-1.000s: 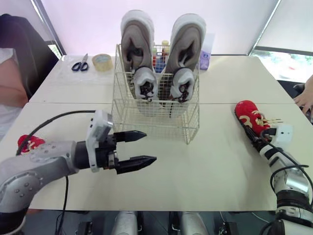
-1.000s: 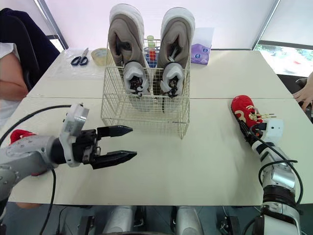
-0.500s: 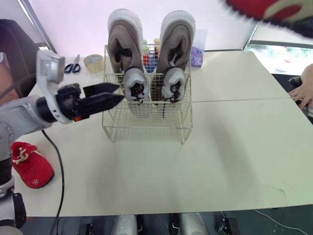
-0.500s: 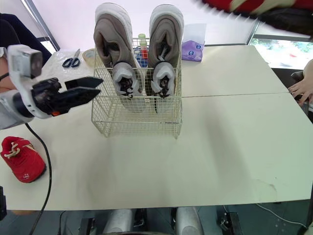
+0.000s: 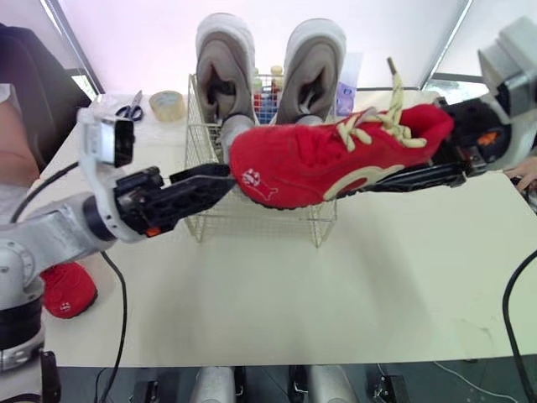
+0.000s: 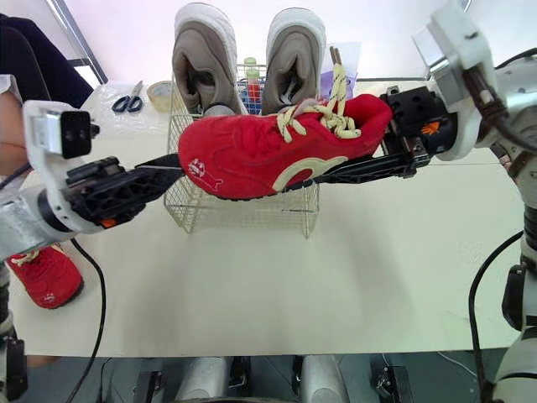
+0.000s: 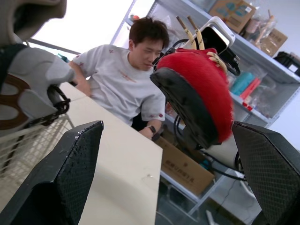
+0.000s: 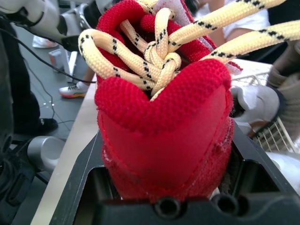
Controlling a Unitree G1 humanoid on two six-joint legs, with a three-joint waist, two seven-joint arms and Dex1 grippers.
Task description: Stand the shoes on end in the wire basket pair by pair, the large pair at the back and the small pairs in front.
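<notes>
Red shoe (image 5: 327,164): held level in the air at the 6 o'clock side of the wire basket (image 5: 260,222), toe pointing to 9.
Right gripper (image 5: 394,172): pinching its heel.
Left gripper (image 5: 205,180): spread wide around the toe, apparently not touching.
Grey pair (image 5: 222,59): upright at the basket's 12.
Risk: tipping the shoe upright may loosen the heel pinch, and laces could snag the wire.

Head stereo looks down; both wrist views near red shoe (image 8: 164,122).
</notes>
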